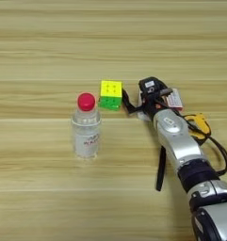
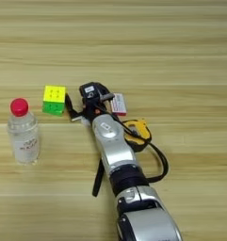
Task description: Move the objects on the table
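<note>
a clear plastic bottle with a red cap [image 1: 86, 128] stood upright on the light-brown wooden plank worktop [image 1: 39, 197], furthest left of the items. a little beyond it to the right sat a small puzzle cube with a yellow top and green front [image 1: 110, 95]. just right of the cube, the black two-fingered pincer [image 1: 132, 107] on the robot's silver right forearm [image 1: 178, 139] reached in from the lower right corner; whether its fingers were open or closed could not be told. behind the pincer's head lay a small red-and-white box [image 2: 118, 104], partly hidden. a yellow-and-black tape measure [image 2: 136, 132] rested beside the forearm, a straight black stick-like object pointing toward the near edge on the arm's left.
</note>
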Tool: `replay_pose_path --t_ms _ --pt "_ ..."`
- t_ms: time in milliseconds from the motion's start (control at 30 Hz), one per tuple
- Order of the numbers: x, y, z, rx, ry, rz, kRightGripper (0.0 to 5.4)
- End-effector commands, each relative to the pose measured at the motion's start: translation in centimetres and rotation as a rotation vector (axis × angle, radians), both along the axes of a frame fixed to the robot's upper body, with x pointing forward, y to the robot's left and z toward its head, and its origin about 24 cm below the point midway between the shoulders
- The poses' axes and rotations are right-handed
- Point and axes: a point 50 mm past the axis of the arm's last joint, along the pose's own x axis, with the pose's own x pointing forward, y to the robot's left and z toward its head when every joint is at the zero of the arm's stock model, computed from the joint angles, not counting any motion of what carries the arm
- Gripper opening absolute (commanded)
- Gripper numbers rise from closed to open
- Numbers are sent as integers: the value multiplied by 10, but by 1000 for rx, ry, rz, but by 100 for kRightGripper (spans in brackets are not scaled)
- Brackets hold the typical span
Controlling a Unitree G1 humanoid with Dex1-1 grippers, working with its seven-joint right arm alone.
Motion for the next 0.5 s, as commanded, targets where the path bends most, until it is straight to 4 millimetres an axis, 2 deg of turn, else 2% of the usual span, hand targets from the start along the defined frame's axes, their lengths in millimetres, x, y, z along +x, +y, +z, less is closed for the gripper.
replay_pose_path --t_ms 33,500 --pt "17 7 37 6 -143 24 536" --pt "18 12 37 9 -148 42 536"
